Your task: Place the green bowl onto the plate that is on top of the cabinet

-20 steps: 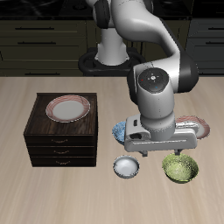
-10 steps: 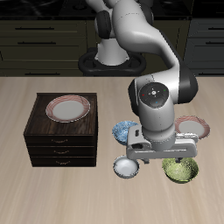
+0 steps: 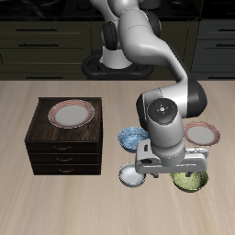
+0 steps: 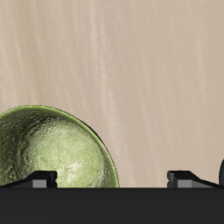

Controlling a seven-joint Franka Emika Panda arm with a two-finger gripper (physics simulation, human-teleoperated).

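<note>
The green bowl (image 3: 190, 178) sits on the table (image 3: 55, 207) near its front edge, partly covered in the exterior view by the gripper (image 3: 172, 167) that hangs low just over its rim. From the wrist view the bowl (image 4: 54, 149) shows as a mottled yellow-green dome, cut off by the picture's edge, with one dark fingertip (image 4: 40, 178) over it and the other fingertip (image 4: 185, 178) over bare wood well to the side. The jaws stand wide apart and the bowl's rim is between them; whether the fingers touch the bowl cannot be told.

Just beside the green bowl, also near the front edge, is a small white bowl (image 3: 132, 175), and slightly farther back a blue patterned bowl (image 3: 130, 137), only its edge hidden by the arm. A pink-rimmed plate (image 3: 203, 134) lies on the table behind the green bowl. The cabinet (image 3: 64, 150) stands well apart across the table, its three drawers facing the front, with the plate (image 3: 71, 113) lying flat on its top. Bare light wood lies open between the bowls and the cabinet. Dark kitchen cupboards (image 3: 41, 37) run along the back.
</note>
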